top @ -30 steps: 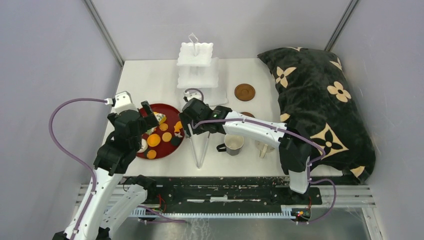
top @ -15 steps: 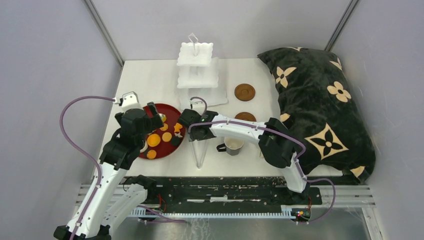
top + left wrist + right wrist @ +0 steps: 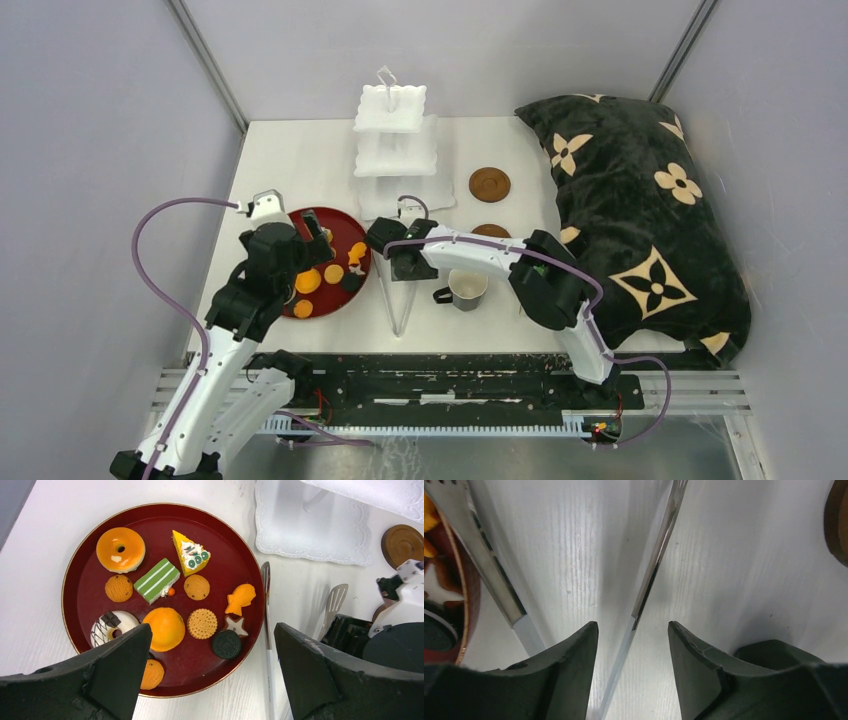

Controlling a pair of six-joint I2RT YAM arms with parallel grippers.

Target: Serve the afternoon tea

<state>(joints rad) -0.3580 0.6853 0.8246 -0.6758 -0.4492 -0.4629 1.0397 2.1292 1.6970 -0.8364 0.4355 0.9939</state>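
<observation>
Left gripper (image 3: 211,635) gapes over the glossy round tray (image 3: 230,565). Beside it, right gripper (image 3: 632,625) straddles one polished tong blade (image 3: 651,575) (jaws apart).

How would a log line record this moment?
left jaws: open above tray | right jaws: open, straddling one tongs arm | sweets: on tray

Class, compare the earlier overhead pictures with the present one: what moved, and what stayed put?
The right gripper came down over the metal tongs, its jaws narrowing around one tong arm, not yet gripping. The left gripper shifted slightly, jaws open above the dark red round tray. Tongs, toy sweets and white three-tier stand stayed put.
</observation>
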